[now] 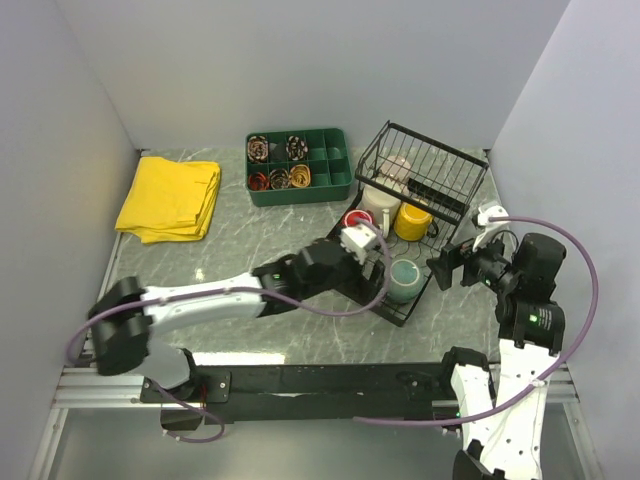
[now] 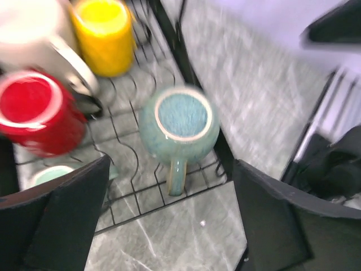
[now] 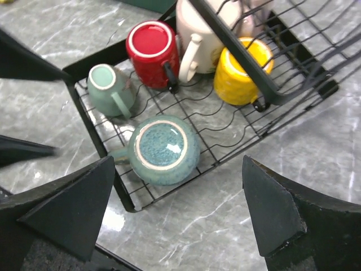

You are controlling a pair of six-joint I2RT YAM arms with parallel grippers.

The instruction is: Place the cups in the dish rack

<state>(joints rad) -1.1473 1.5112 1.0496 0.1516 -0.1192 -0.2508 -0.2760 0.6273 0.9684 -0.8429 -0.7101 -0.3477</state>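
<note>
The black wire dish rack stands at the back right. On its flat base sit a red cup, a cream cup, a yellow cup and the larger teal cup, which rests upside down near the front corner. The right wrist view adds a small light teal cup lying beside the red cup. My left gripper is open just left of the larger teal cup, holding nothing. My right gripper is open above the bare table, just off the rack's edge.
A green compartmented tray stands left of the rack. A folded yellow cloth lies at the far left. Walls close the table on three sides. My two grippers face each other across the rack's front corner.
</note>
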